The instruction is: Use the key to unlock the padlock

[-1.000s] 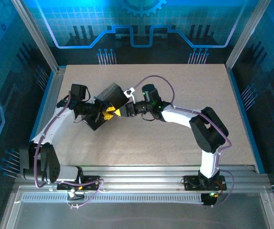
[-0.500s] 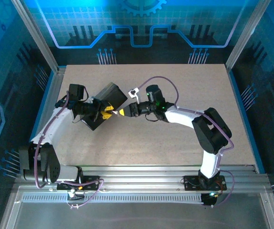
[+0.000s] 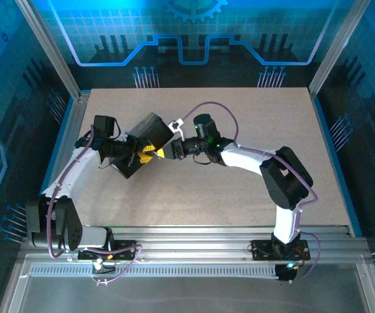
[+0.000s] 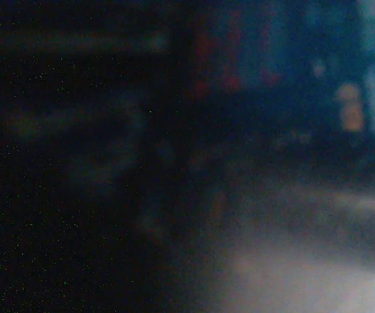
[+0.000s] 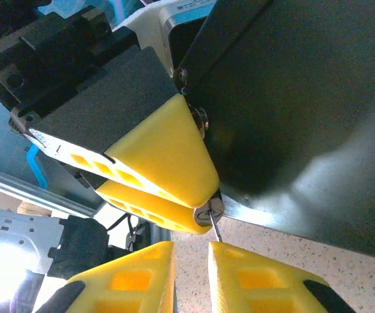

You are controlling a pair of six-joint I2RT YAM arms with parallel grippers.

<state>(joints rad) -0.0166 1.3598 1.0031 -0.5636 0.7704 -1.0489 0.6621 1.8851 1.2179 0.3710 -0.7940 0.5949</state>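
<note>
The two arms meet over the left middle of the counter (image 3: 252, 215), well away from every edge. There is lots of open counter to the right and toward the front.

The left pincer (image 3: 148, 153) squeezes the padlock (image 5: 208, 212) between its yellow tips. The padlock's round silver end pokes out there. The thin key (image 5: 214, 232) stands just under it, with its top touching that round end. Its bottom goes down by the inner edge of one finger of the right pincer (image 5: 190, 249). That pincer has only a narrow gap, and I cannot tell if it grips the key.

Half a second ago the right pincer was pulled back a bit. Now it is close to the left one again.

The big dark box (image 5: 291, 98) sits just beside the padlock, crowding that side. The left wrist view is too dark and blurry to tell anything.
</note>
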